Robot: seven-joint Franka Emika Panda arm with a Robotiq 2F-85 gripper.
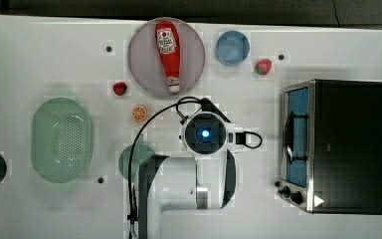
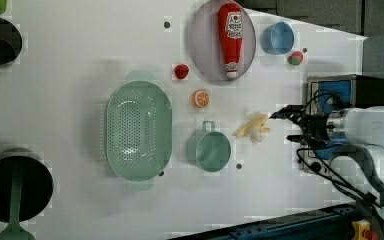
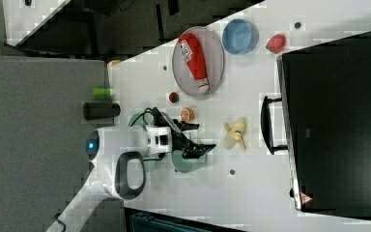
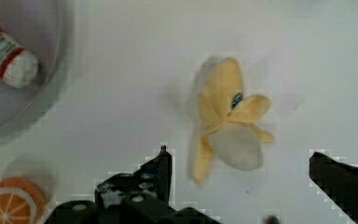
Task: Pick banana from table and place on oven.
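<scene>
There's the banana (image 4: 228, 126), half peeled, its yellow skin flaps splayed out around the pale flesh, lying flat on the white bench (image 1: 54, 55). In the wrist view it sits right ahead of the end effector (image 4: 242, 186), roughly in line with the gap between the two dark fingers (image 4: 161, 170), and nothing is touching it. In the left view the banana (image 2: 252, 127) lies just off the fingertips of the end effector (image 2: 290, 125), close but apart. The right view says the same: banana (image 3: 235, 134) just beyond the end effector (image 3: 203, 137), between it and the oven (image 3: 338, 121), near the oven's door handle (image 3: 268, 124).

The end effector is spread wide, jaws well apart and holding nothing.

Moving outward: beneath and just behind the end effector in the right view is a small green cup (image 3: 186, 162), seen with its handle in the left view (image 2: 208, 148). An orange slice (image 2: 200, 98) rests on the far side of the cup from the arm's base, near the end effector. Past that, a small strawberry (image 2: 181, 71) and a round grey plate (image 2: 200, 45) carrying a red ketchup bottle (image 2: 231, 37) lying on its side. Beside the plate is a blue bowl (image 2: 277, 38), with a second strawberry (image 2: 295, 57) next to it. Well apart from the end effector, a green colander (image 2: 138, 131) sits on the bench. In the top view the white arm (image 1: 206, 139) hangs over the bench's middle, with the oven (image 1: 350, 147) off to the top view's right.
</scene>
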